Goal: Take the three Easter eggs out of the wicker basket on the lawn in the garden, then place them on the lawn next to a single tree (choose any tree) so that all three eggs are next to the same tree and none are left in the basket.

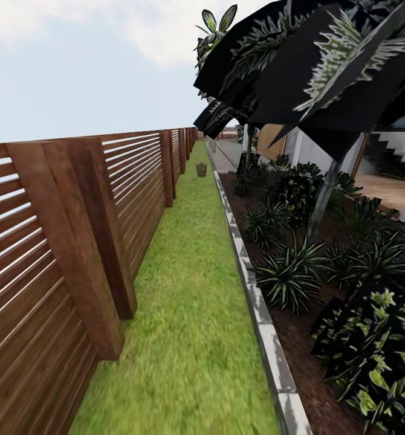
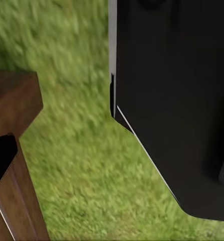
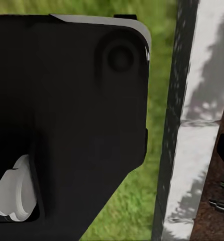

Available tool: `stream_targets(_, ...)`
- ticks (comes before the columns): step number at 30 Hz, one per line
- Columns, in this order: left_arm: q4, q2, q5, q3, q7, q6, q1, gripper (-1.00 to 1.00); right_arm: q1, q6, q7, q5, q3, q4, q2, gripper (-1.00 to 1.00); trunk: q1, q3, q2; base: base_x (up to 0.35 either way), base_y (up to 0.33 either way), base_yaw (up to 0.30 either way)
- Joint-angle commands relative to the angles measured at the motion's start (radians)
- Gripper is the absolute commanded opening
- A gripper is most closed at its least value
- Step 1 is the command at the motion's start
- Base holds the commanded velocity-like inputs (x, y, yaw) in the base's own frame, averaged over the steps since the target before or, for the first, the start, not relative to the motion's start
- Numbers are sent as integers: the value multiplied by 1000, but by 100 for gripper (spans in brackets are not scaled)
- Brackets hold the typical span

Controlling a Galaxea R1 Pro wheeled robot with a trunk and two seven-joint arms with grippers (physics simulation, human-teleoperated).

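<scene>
Distant, blurry wicker basket (image 1: 201,170) on narrow lawn (image 1: 184,314), slatted fence (image 1: 75,241) alongside, claw states untellable

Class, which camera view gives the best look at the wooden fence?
The head view: the wooden fence runs its full slatted length down the left of the lawn. The left wrist view catches just one brown post corner against grass. The right wrist view has grass and the stone kerb instead.
</scene>
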Motion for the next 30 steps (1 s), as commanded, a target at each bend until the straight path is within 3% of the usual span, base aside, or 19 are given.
stream_targets(1,-1,0,0,0,0,0,0,100,0,0,0,0,0,0,0,100,1,-1,-1,323,0,0)
stream_targets(30,-1,0,0,0,0,0,0,100,0,0,0,0,0,0,0,100,1,-1,-1,323,0,0)
